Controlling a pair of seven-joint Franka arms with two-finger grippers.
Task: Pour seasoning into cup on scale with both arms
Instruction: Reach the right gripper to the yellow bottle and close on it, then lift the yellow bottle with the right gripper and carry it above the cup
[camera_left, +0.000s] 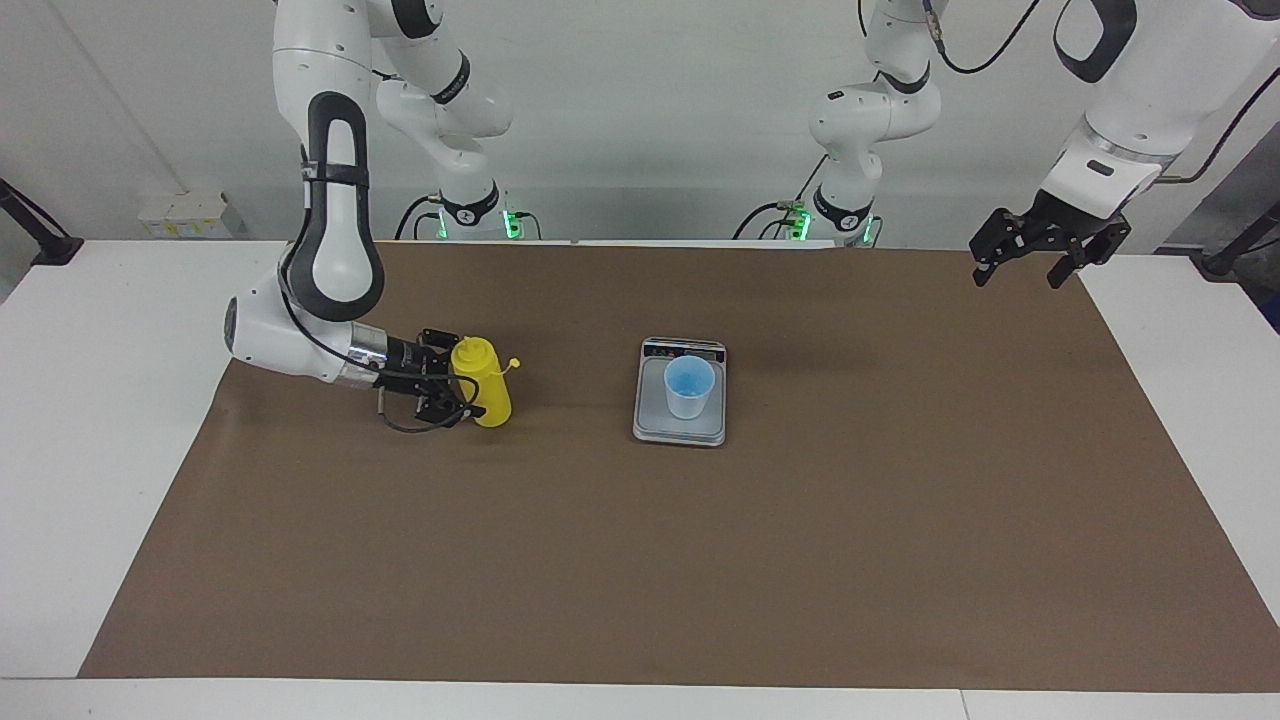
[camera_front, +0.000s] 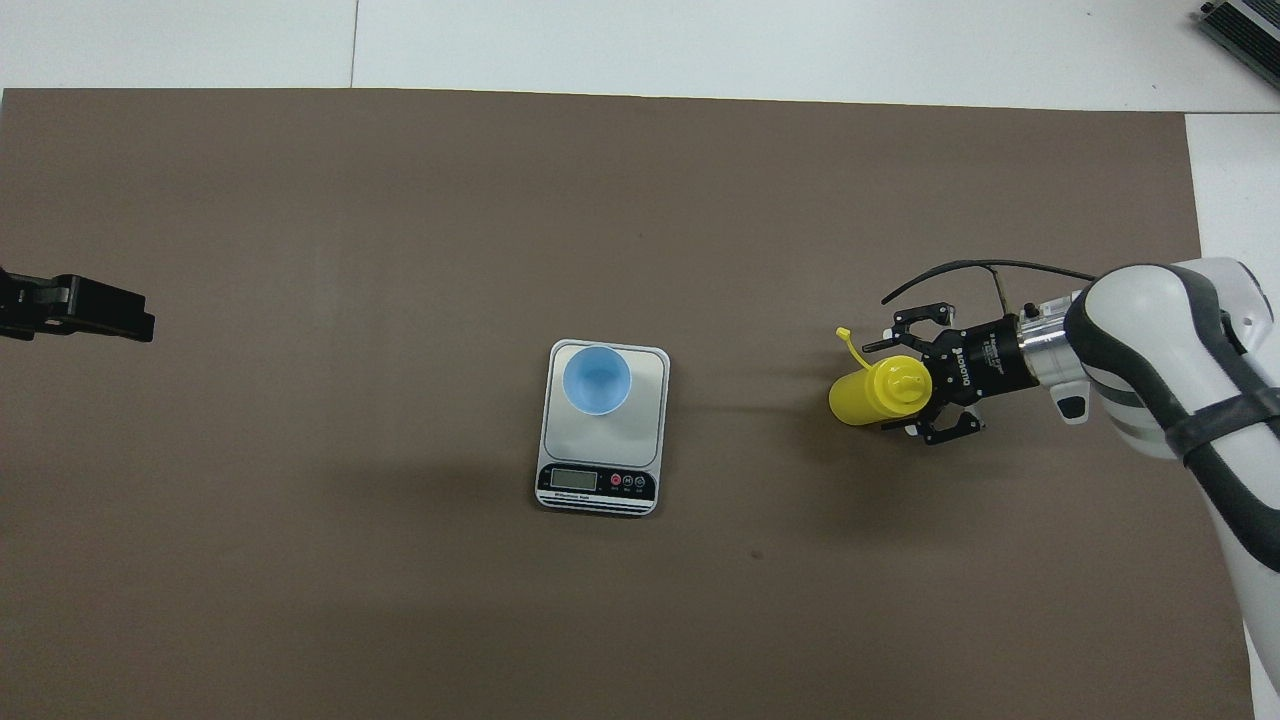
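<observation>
Step in hand: grasping the bottle, by my reading; no pouring has begun.
Right tool (camera_left: 452, 385): reaches in sideways, low over the worktop (camera_left: 800, 560), with its fingers set around the seasoning bottle (camera_left: 483, 388). Whether they already clamp it I cannot tell.
Seasoning bottle: yellow, standing upright toward the right arm's end of the worktop, well apart from the scale. Its small tethered cap (camera_front: 845, 333) hangs off to one side, so the nozzle looks uncovered.
Cup (camera_left: 689, 385): light blue, upright on the scale (camera_left: 680, 428), toward the end away from the dark display strip, and farther from the robots than that strip. It looks empty, though I cannot be sure.
Left tool (camera_left: 1030, 258): raised over the left arm's end of the worktop, fingers spread wide, holding nothing; this arm waits.
Next move: as I judge it, a firm hold on the bottle, a lift, a carry across to above the cup, then a tilt with the nozzle aimed inside the rim.
Care: the cup is light and sits off centre on the plate, so a knock from the bottle might tip it.
</observation>
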